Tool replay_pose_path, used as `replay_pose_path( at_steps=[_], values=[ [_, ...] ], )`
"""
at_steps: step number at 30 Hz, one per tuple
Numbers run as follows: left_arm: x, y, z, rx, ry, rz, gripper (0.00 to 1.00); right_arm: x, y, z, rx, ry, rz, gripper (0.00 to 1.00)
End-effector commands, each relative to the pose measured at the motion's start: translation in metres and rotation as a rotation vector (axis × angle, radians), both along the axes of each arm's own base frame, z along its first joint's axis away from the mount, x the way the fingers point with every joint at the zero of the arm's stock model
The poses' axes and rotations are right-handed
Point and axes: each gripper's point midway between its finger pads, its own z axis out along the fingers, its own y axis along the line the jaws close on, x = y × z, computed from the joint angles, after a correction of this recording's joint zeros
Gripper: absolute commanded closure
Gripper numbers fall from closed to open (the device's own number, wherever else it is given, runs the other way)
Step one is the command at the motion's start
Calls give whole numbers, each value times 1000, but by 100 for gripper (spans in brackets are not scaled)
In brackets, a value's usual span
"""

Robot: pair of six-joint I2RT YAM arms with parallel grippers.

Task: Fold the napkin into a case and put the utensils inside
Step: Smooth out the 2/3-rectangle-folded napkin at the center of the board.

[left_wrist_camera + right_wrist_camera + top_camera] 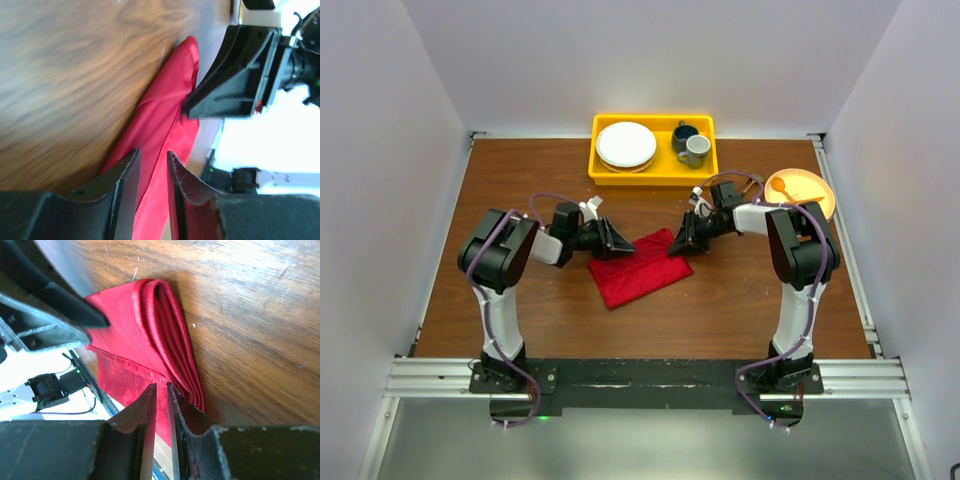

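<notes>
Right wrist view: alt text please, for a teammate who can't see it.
A red napkin, folded into several layers, lies on a wooden table, its near edge at the right tool's slightly open fingers. The left tool points a black finger at it from upper left.

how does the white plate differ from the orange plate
The white plate sits in the yellow tray at the back; the orange plate sits on the table by the right wall. The orange plate carries a spoon; the white plate is bare. Both are round and lie flat.
</notes>
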Motion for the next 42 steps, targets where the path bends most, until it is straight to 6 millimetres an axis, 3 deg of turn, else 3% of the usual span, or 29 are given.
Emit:
replay_pose_path(
  at_steps=[1,5,9,11,14,17,19,25,29,31,35,37,40,42],
  values=[
    [-6,32,-30,88,-3,-22,67,-15,-28,-51,-191,66,-45,81],
    [5,53,-38,118,-26,-31,67,-16,-29,-51,-191,64,-44,82],
    [10,53,0,73,-190,-149,66,-15,-28,-47,-184,51,-47,82],
    [2,49,32,27,-252,-197,65,-15,-27,-46,-175,48,-48,82],
    [-13,47,57,6,-291,-238,65,-15,-26,-44,-167,48,-55,82],
    [-31,46,60,-5,-266,-244,64,-15,-27,-45,-174,44,-58,82],
    [-41,47,48,-1,-214,-238,64,-17,-27,-46,-176,48,-58,82],
    [-38,73,-16,82,-27,-151,65,-19,-28,-46,-175,55,-57,82],
    [-22,93,-33,129,-7,-107,66,-21,-27,-44,-170,56,-54,82],
    [-12,97,-29,136,-29,-108,66,-27,-27,-45,-160,74,-58,83],
    [17,94,14,164,-289,-213,63,-35,-20,-39,-102,88,-78,85],
    [37,87,49,171,-408,-225,62,-40,-17,-33,-80,102,-91,86],
    [41,59,77,124,-442,-232,62,-41,-11,-23,-42,95,-113,86],
    [30,28,80,89,-406,-260,63,-39,-8,-19,-30,86,-123,86]
  ],
)
